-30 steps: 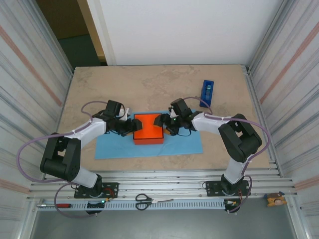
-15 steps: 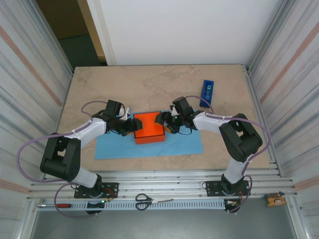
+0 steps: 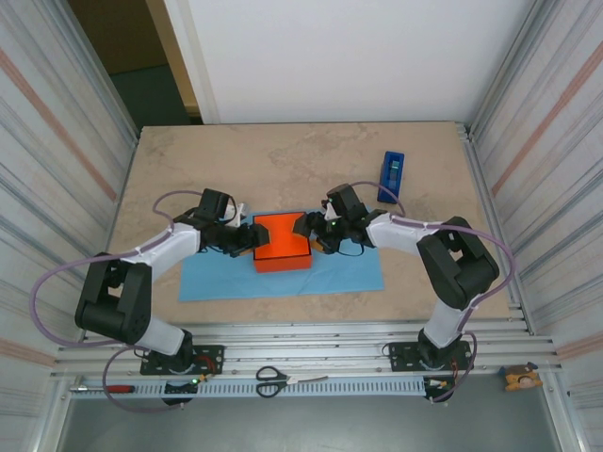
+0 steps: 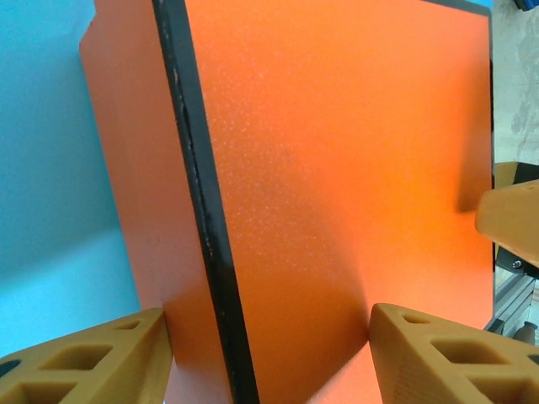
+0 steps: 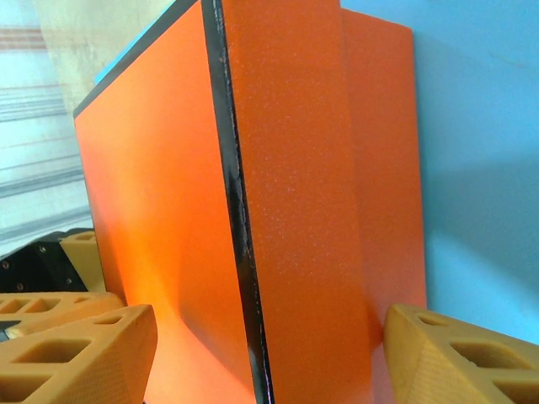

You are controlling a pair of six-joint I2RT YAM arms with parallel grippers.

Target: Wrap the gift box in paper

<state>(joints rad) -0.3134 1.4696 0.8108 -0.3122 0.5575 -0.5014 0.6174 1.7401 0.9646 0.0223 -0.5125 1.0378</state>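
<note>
I see left jaws part open, clamped on the gift box (image 3: 281,237) at its left edge; right jaws part open around its right edge, not clamped. Box over the paper (image 3: 217,278), mid tabletop (image 3: 283,160), toward the near edge.

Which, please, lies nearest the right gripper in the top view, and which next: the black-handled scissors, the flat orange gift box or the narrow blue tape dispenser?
1. flat orange gift box, between its open jaws, centre.
2. narrow blue tape dispenser, farther back, to the right.
3. black-handled scissors, near edge, centre.
</note>
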